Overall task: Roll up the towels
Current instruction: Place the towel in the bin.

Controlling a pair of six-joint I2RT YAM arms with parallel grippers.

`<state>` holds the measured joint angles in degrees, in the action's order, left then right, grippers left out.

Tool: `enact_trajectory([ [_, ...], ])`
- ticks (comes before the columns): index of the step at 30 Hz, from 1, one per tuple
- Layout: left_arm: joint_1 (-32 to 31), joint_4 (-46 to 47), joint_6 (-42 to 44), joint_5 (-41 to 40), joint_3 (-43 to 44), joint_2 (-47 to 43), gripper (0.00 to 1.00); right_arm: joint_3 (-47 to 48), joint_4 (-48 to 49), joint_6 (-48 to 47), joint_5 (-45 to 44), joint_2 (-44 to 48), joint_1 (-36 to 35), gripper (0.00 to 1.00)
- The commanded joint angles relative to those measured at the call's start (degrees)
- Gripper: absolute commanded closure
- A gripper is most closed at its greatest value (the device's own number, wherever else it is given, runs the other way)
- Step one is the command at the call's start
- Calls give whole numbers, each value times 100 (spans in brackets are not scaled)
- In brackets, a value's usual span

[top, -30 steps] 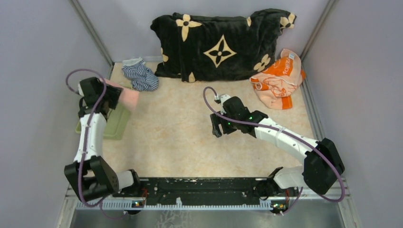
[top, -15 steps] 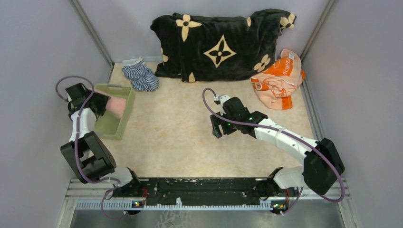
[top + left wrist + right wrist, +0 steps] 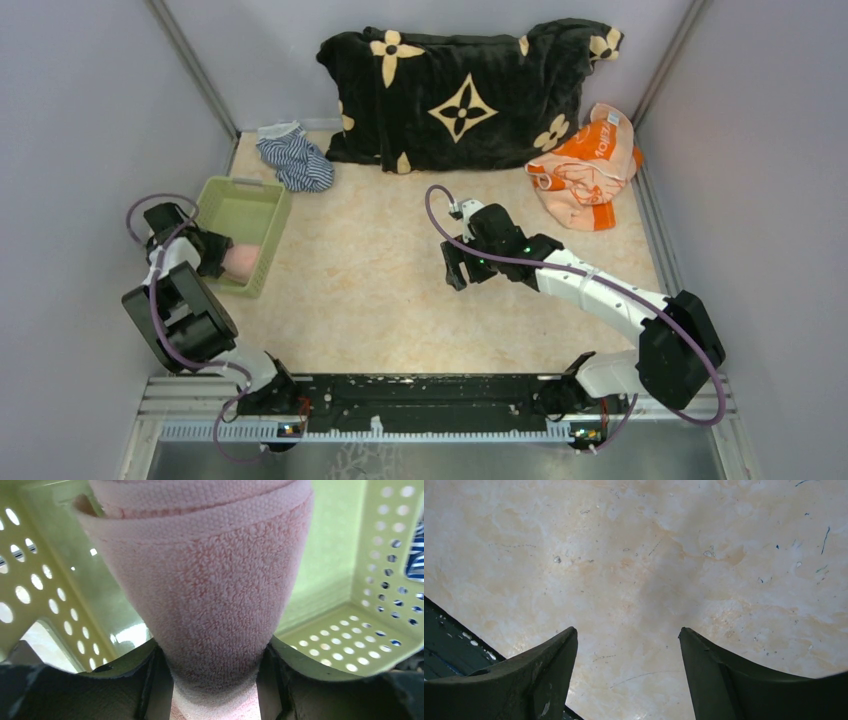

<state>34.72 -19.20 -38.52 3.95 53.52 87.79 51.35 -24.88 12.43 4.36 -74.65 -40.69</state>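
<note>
The left pincer [image 3: 212, 682] gripped the rolled pink towel [image 3: 210, 595] inside the green basket [image 3: 243, 203], while the right pincer [image 3: 629, 645] hung wide and the orange towel [image 3: 585, 170] lay crumpled, unrolled.

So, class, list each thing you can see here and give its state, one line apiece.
Green perforated plastic basket: upright, open-topped.
Pale pink terry towel: rolled, gripped, inside the basket.
Orange printed terry towel: crumpled, unrolled.
Left gripper: shut on the pink towel.
Right gripper: open, empty.
Blue-and-white striped cloth: bunched.
Black flowered blanket: heaped by the back wall.
</note>
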Motion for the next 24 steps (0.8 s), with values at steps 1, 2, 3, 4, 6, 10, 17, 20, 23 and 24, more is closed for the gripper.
enact_trajectory([
  [1, 30, -442, 257, -504, 143, 151, 59, -49, 274, -65, 71, 155, 34, 26],
  [2, 34, -538, 296, -629, 176, 171, 59, -54, 275, -65, 69, 171, 37, 26],
  [3, 30, -610, 330, -733, 192, 181, 59, -63, 280, -64, 71, 180, 35, 26],
  [4, 34, -670, 357, -819, 190, 191, 58, -72, 290, -60, 67, 183, 35, 26],
  [6, 40, -725, 387, -918, 142, 207, 56, -73, 300, -53, 80, 186, 34, 26],
  [10, 52, -777, 361, -1184, 72, 319, 51, -96, 330, -56, 121, 211, 35, 26],
  [17, 52, -971, 421, -1282, 268, 742, 39, -127, 388, -30, 184, 217, 34, 26],
  [20, 52, -1027, 412, -1350, 247, 572, 32, -115, 354, -30, 165, 230, 34, 26],
  [23, 52, -1103, 420, -1355, 275, 322, 26, -117, 345, -30, 164, 245, 34, 26],
  [24, 51, -1152, 416, -1353, 297, 269, 24, -112, 348, -30, 164, 249, 34, 26],
])
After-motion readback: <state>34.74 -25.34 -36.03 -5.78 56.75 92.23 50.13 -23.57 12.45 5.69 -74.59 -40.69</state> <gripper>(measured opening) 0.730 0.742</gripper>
